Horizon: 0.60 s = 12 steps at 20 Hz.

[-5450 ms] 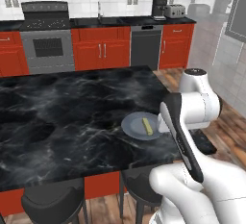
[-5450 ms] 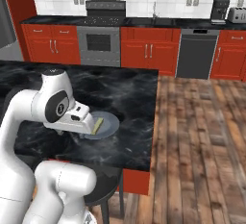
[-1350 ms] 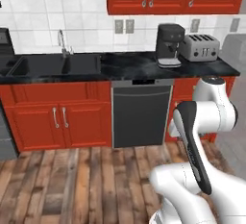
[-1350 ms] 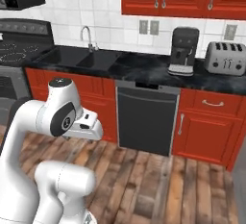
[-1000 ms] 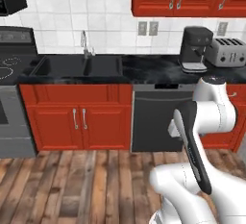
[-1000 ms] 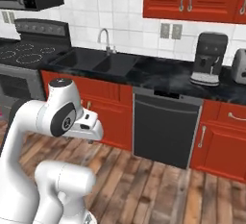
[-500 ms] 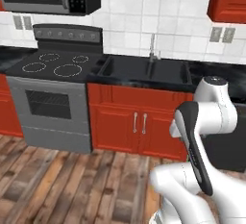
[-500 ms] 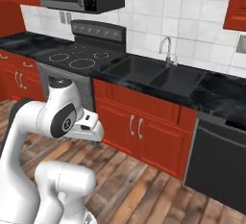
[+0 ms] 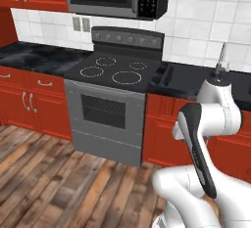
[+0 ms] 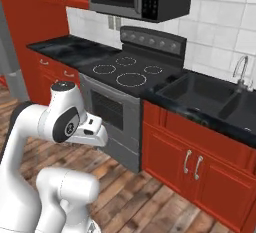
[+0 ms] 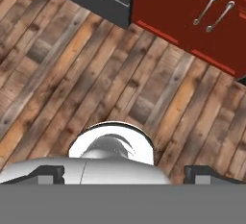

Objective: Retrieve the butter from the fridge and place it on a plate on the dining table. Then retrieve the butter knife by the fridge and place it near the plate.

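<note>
1. The gripper (image 11: 124, 172) points down at the wood floor (image 11: 72, 64); its jaws stand wide apart and carry nothing.
2. Ahead of the jaws, beyond the bare planks, stand the grey stove (image 9: 112, 107) and the red cabinets (image 10: 200, 164).
3. The fridge, where the butter knife should lie, is probably the grey edge (image 10: 11, 64) far off to the jaws' side; I cannot be sure.
4. The step looks like travel toward the knife. Best keep the arm tucked and the jaws spread until the fridge counter arrives.
5. Half a second earlier the stove sat further left in the left base view and the sink near the middle; the whole scene has slid right, so the base is turning left. Seconds before, the butter lay on the plate.
</note>
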{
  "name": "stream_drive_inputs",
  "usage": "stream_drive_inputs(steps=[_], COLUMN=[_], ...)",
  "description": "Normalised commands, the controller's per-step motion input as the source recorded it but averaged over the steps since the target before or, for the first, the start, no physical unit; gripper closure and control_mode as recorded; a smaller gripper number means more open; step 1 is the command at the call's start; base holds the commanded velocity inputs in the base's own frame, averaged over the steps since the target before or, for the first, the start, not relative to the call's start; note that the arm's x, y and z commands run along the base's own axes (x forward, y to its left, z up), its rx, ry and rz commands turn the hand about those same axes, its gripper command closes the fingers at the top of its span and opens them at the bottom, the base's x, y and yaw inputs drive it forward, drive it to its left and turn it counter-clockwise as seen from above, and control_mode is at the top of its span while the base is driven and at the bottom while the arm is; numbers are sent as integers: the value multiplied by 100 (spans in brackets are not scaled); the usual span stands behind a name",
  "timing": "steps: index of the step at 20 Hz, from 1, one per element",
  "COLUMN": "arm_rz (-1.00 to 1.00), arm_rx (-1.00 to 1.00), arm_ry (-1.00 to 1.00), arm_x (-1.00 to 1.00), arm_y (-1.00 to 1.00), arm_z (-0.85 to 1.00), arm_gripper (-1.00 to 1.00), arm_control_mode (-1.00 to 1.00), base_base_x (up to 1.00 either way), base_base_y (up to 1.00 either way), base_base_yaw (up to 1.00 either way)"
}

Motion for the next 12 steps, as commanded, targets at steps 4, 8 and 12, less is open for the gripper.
stream_drive_inputs(steps=[4,8,12], arm_rz=[0,0,0], arm_rx=[0,0,0], arm_ry=[0,0,0], arm_x=[0,0,0], arm_y=[0,0,0], arm_z=[0,0,0], arm_gripper=[-100,-100,-100], arm_control_mode=[100,100,100], base_base_x=[66,49,48], base_base_y=[78,81,71], base_base_yaw=[22,6,1])
